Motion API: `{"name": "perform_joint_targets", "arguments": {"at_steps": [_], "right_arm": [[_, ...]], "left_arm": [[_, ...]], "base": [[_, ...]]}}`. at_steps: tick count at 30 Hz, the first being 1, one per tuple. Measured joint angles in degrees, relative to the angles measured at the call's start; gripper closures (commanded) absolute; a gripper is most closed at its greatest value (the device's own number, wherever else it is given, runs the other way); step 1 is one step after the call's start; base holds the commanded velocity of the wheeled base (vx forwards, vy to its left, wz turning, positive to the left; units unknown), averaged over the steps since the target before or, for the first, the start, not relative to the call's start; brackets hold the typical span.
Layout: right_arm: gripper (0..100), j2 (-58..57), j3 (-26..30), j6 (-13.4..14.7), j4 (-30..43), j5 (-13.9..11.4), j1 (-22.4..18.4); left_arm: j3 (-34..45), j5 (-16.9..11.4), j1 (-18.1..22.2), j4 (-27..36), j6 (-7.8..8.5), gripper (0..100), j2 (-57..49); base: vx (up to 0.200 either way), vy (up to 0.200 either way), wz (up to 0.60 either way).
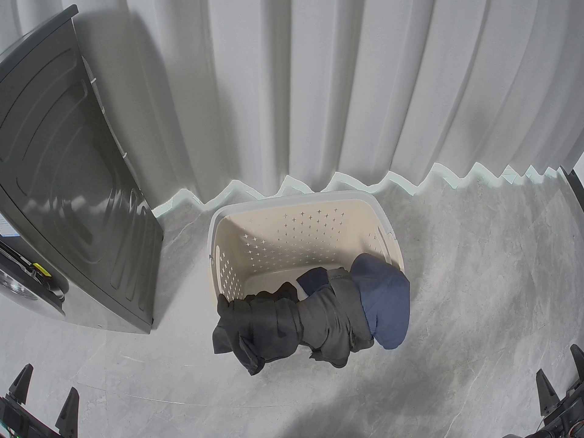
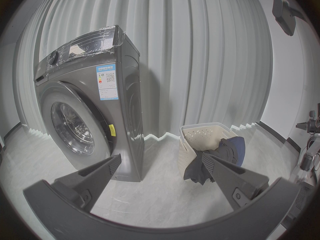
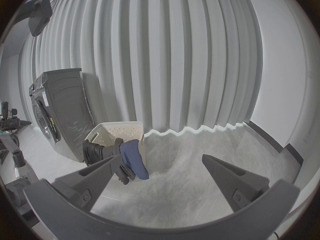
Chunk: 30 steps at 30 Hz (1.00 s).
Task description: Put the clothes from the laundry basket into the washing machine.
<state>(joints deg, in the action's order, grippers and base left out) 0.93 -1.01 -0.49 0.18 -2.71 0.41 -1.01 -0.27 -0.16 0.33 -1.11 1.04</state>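
Dark clothes (image 1: pixel 286 323) over the laundry basket (image 1: pixel 292 238) rim, well apart from both wide-open, empty jaws.

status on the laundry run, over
Open and empty: left claw, right claw. Draped over near rim of laundry basket: dark clothes, blue garment. In the way: washing machine door only ajar.

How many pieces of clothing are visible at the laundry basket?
3: a black garment and a dark grey one draped over the near rim of the laundry basket, and a blue garment beside them at the near right corner. Others may lie hidden beneath.
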Motion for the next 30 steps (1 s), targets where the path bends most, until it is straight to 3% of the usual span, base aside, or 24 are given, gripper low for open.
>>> {"name": "perform_joint_targets", "arguments": {"at_steps": [8,14,30], "right_arm": [[0,0.0,0.0,-0.02,0.0,0.0,0.05],[0,0.0,0.0,-0.02,-0.02,-0.02,-0.01],[0,0.0,0.0,-0.02,0.0,-0.02,0.0]], "left_arm": [[0.0,0.02,0.0,0.0,-0.01,0,0.0],[0.0,0.02,-0.02,0.0,0.02,0,0.0],[0.0,0.0,0.0,-0.01,-0.06,0,0.0]], "base": [[0.2,0.0,0.0],[0.0,0.0,0.0],[0.188,0.0,0.0]]}}
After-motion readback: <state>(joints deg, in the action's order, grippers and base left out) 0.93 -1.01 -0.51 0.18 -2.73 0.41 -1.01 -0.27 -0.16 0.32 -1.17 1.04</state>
